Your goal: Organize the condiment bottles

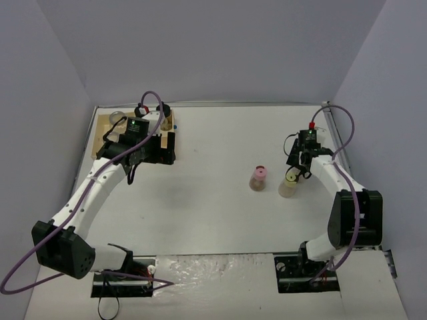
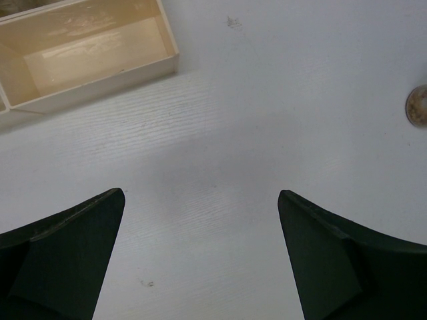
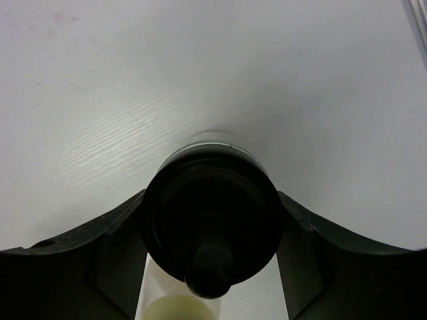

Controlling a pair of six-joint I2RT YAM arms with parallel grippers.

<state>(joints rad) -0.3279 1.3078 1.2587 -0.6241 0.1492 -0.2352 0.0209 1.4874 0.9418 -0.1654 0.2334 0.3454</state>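
Note:
My right gripper (image 3: 212, 200) is shut on a black-capped jar (image 3: 212, 220); both fingers press its cap. In the top view this gripper (image 1: 298, 167) is at the right and hides that jar. A yellow-green-capped jar (image 1: 289, 184) stands just in front of it and shows at the bottom of the right wrist view (image 3: 177, 310). A pink-capped jar (image 1: 258, 178) stands to its left. My left gripper (image 2: 200, 193) is open and empty over bare table, by the wooden tray (image 1: 100, 141). A clear-topped jar (image 1: 117, 118) and a black-capped jar (image 1: 165, 110) sit at the tray's far side.
The tray's near compartment (image 2: 93, 53) shows empty in the left wrist view. A round brownish object (image 2: 418, 105) is cut off by that view's right edge. Grey walls enclose the white table (image 1: 213, 213) on three sides.

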